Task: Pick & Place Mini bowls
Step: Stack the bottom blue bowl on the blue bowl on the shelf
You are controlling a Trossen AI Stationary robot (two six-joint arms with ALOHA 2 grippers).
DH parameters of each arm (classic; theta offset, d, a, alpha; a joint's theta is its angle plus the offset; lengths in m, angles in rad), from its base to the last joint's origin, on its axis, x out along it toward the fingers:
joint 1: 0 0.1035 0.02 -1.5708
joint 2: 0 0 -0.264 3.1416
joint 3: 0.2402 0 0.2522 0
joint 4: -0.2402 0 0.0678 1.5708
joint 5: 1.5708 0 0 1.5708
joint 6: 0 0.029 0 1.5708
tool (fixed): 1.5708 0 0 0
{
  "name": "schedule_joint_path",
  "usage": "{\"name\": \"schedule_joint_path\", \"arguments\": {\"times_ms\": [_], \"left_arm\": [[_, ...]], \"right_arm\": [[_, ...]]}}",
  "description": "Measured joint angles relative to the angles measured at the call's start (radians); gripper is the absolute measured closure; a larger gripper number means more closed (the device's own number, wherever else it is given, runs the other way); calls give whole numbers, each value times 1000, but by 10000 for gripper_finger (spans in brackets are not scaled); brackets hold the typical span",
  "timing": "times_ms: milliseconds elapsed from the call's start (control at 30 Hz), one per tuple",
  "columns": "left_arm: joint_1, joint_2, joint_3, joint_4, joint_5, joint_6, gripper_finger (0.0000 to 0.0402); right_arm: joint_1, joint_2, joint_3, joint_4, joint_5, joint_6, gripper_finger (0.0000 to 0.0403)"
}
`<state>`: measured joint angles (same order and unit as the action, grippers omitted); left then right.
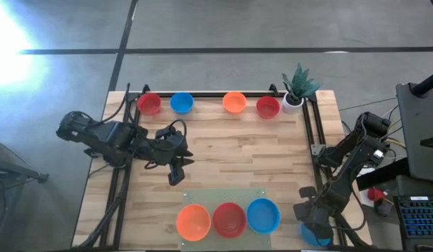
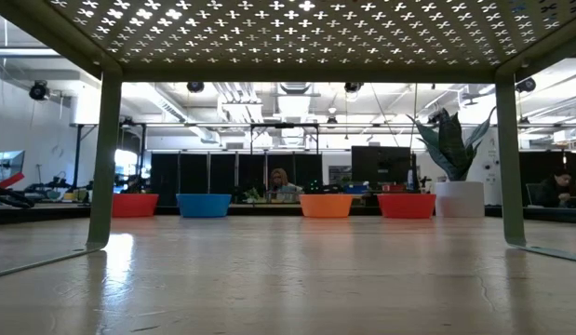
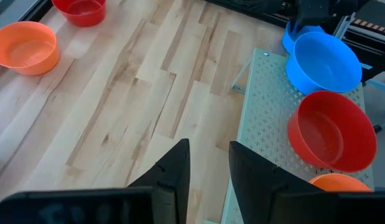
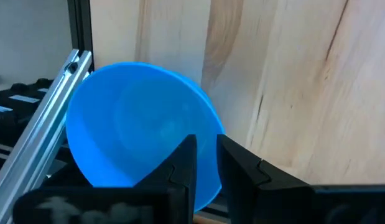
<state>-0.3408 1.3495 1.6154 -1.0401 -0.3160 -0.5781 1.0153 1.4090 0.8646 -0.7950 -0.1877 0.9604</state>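
Observation:
Four mini bowls stand along the table's far edge: red (image 1: pixel 149 103), blue (image 1: pixel 181 103), orange (image 1: pixel 234 102) and red (image 1: pixel 268 107). On a raised perforated plate (image 1: pixel 202 196) at the near edge sit an orange bowl (image 1: pixel 193 221), a red bowl (image 1: pixel 229 219) and a blue bowl (image 1: pixel 263 215). Another blue bowl (image 1: pixel 317 236) lies at the near right corner, under my right gripper (image 1: pixel 310 218), which is not yet shut on it. My left gripper (image 1: pixel 175 175) hovers over bare wood left of centre, slightly open and empty. My right gripper (image 4: pixel 206 142) is at the blue bowl's rim (image 4: pixel 212 118), one finger (image 4: pixel 185 163) inside the bowl and the other outside. The fingers come down at it from above. The bowl looks tilted; I cannot tell whether its base touches the table.
A white pot with a green plant (image 1: pixel 293 101) stands at the far right corner beside the red bowl. Aluminium rails (image 4: pixel 46 127) frame the table's right side, close to the near blue bowl. The plate's legs (image 2: pixel 101 158) stand on the wood. Bare wood (image 1: pixel 237 150) lies mid-table.

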Motion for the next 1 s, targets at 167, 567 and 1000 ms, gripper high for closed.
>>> {"name": "schedule_joint_path", "arguments": {"times_ms": [167, 567, 1000], "left_arm": [[0, 0, 0, 0, 0, 1, 299], [0, 0, 0, 0, 0, 3, 299], [0, 0, 0, 0, 0, 0, 299]], "right_arm": [[0, 0, -2, 0, 1, -4, 344], [1, 0, -10, 1, 1, -48, 344], [9, 0, -90, 120, 5, -42, 344]]}}
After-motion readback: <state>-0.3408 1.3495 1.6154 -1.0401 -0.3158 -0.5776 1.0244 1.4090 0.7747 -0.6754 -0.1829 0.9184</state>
